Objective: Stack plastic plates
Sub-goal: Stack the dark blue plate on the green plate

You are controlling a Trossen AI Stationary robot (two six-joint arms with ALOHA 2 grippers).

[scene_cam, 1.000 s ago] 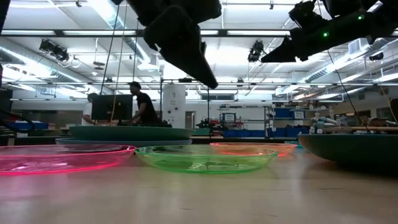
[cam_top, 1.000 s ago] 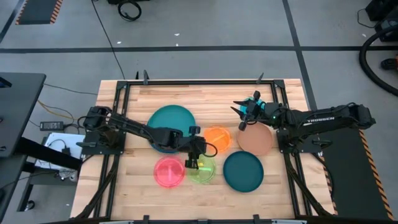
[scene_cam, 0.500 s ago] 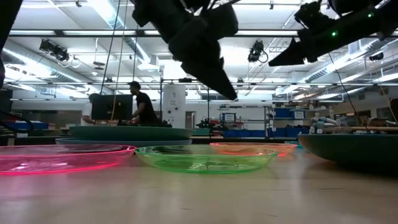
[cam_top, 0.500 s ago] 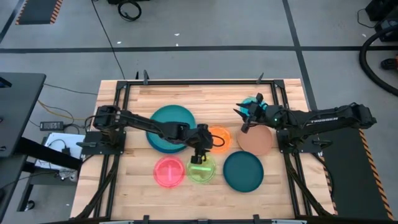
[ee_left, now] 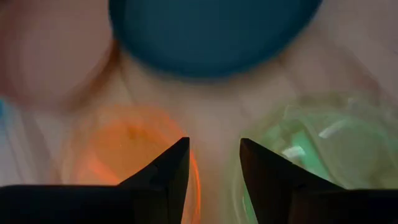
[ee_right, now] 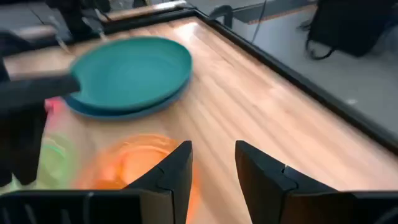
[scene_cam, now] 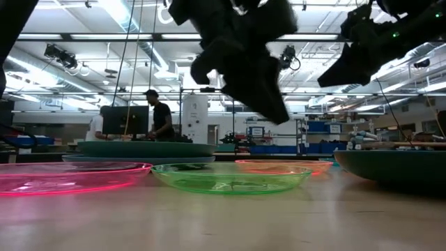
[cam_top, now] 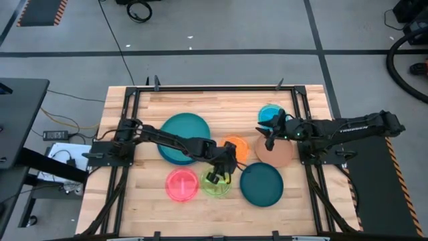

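Left gripper [cam_top: 214, 177] has moved slightly right since a second ago, still hanging above the neon green plate [cam_top: 217, 185]. Right gripper [cam_top: 266, 136] has dropped from the cyan plate's area toward the brown plate's far edge.

Plates, all flat on the worktop [cam_top: 221, 104]:
- teal plate [cam_top: 182, 134] sits on the blue plate [cam_top: 164, 154], whose rim shows at one side, left of centre
- orange one just right of that pair
- pink plate [cam_top: 181, 185] and neon green side by side in the front row
- dark teal plate [cam_top: 261, 185] front right, just beside the green
- brown plate [cam_top: 277, 152] right of orange
- cyan plate [cam_top: 270, 114] behind the brown, near the right rail

Left jaws: parted, nothing between them; left wrist view shows orange [ee_left: 112, 152] and green [ee_left: 323, 149] either side of the fingers, dark teal [ee_left: 211, 34] ahead.
Right jaws: parted, empty; right wrist view looks over the orange plate [ee_right: 130, 158] toward the teal/blue stack [ee_right: 134, 71].

Low view: both arms hang above the plates, touching none. A person [scene_cam: 162, 118] stands at a monitor in the room behind.
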